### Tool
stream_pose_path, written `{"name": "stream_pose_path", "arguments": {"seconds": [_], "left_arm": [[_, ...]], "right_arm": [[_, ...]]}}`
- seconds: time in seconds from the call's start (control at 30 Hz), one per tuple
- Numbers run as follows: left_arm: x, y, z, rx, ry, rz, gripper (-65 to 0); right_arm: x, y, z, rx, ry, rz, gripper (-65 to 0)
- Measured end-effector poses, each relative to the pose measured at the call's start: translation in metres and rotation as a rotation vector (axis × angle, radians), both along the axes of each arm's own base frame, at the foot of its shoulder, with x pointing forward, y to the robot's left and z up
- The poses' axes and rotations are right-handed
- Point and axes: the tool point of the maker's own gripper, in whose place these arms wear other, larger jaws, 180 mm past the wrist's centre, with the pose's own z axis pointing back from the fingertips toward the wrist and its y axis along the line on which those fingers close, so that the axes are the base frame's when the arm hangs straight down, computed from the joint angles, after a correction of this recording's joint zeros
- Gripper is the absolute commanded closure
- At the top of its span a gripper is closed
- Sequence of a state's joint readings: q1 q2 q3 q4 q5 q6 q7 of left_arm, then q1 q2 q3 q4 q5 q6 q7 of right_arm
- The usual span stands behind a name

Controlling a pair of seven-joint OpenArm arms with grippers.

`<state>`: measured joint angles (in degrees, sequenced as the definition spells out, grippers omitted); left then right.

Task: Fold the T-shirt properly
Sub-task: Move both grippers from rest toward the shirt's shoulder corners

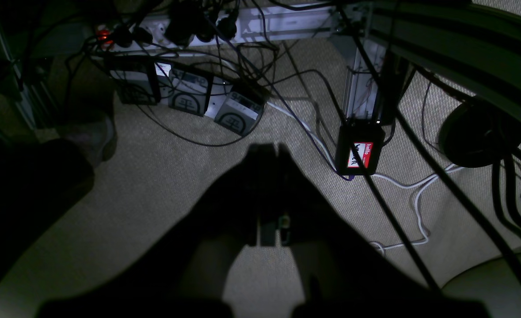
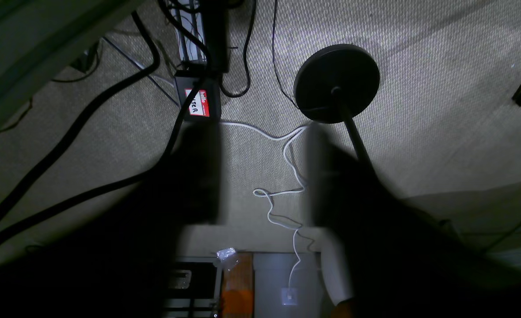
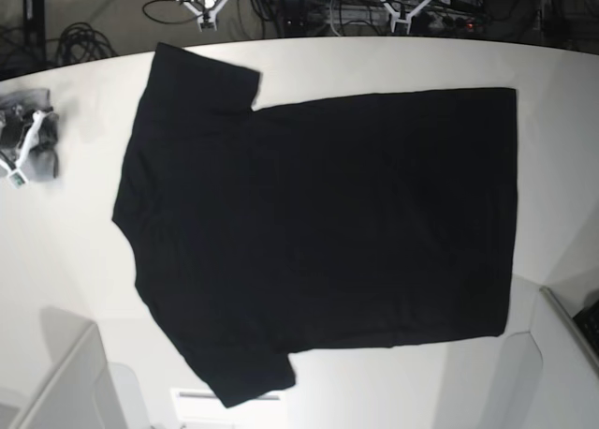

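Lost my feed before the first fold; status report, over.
Left hand shut, empty, off the table. Right hand open, empty, also off the table. Black T-shirt spread flat, unfolded, on the white table. Small grey cloth by its left edge, clear of shirt.

**One overhead view, two floor-facing wrist views**

The base camera looks straight down on the bench (image 3: 84,260) from well above. Both wrist cameras face the carpet (image 1: 163,176) below, sharing the labelled black box (image 1: 359,152) and white cable (image 2: 287,176).
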<state>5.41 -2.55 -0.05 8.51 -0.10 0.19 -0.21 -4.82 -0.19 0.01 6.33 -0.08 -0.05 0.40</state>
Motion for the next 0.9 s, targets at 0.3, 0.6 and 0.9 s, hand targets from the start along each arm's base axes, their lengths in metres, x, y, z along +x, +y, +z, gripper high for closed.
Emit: {"name": "stream_pose_path", "arguments": {"seconds": [0.3,0.6,0.9], "left_arm": [[0.0,0.0,0.0,0.0,0.0,0.004,-20.6],[0.0,0.0,0.0,0.0,0.0,0.004,0.0],[-0.018,0.002,0.001,0.002,0.018,-0.012,0.0]], "right_arm": [[0.0,0.0,0.0,0.0,0.0,0.0,0.0],[0.0,0.0,0.0,0.0,0.001,0.0,0.0],[-0.016,0.0,0.001,0.0,0.016,0.0,0.0]]}}
